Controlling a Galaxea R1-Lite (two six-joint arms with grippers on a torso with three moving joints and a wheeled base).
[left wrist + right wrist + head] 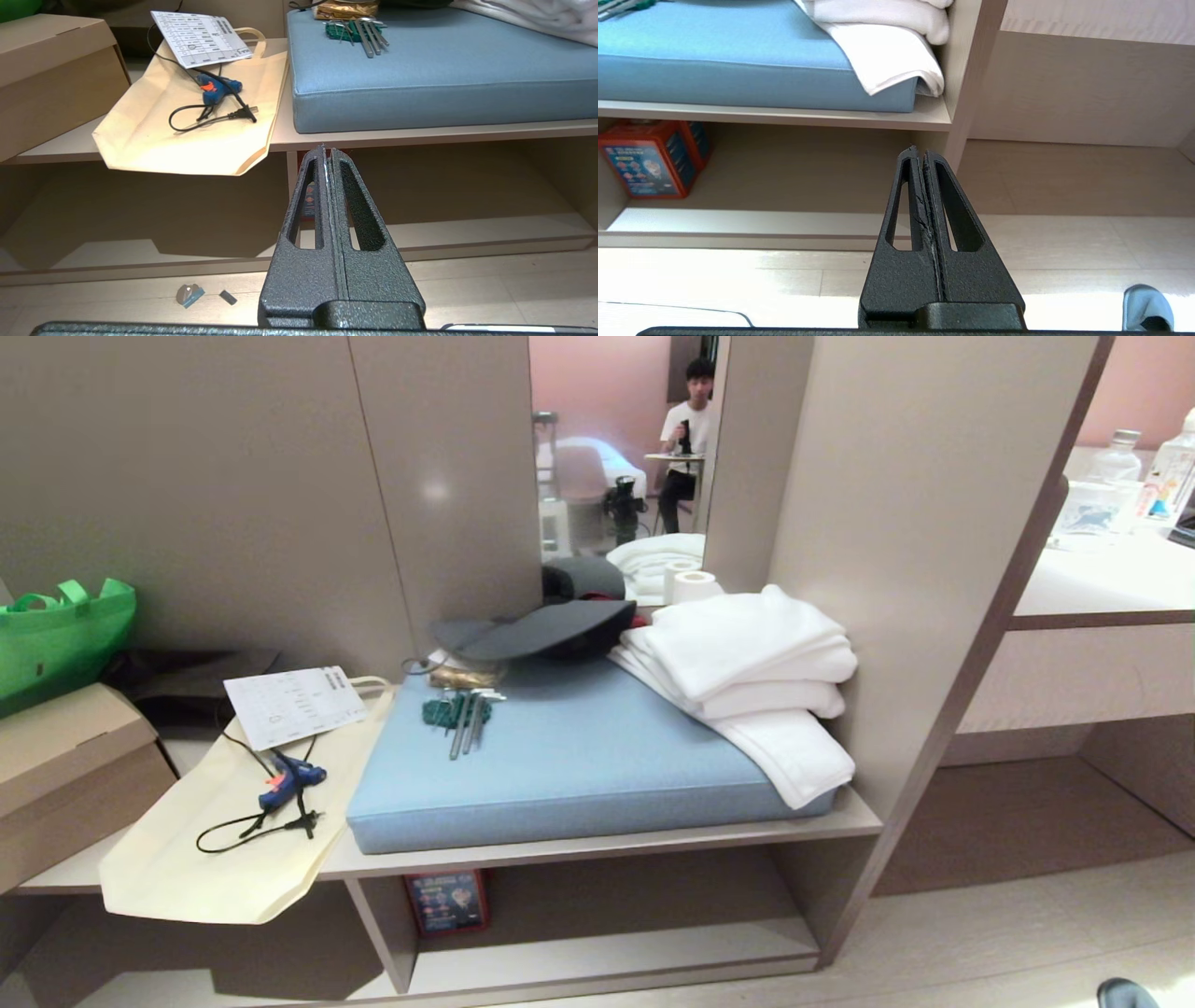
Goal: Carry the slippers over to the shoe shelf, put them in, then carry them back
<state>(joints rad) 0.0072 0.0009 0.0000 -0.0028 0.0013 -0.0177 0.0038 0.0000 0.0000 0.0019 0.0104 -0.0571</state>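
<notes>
Both jaws pressed together, empty.

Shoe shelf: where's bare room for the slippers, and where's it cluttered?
Shoe shelf: the right compartment's floor is bare from the red box at the divider to the right wall. The left compartment looks bare too. The top board is crowded: cushion, towels, tote bag, glue gun.

A: Even indoor light; a soft glare spot on the wall panel (435,490).
B: The floor (738,284) is washed out white, the compartments sit in shadow, and straight lines bow at the edges.
</notes>
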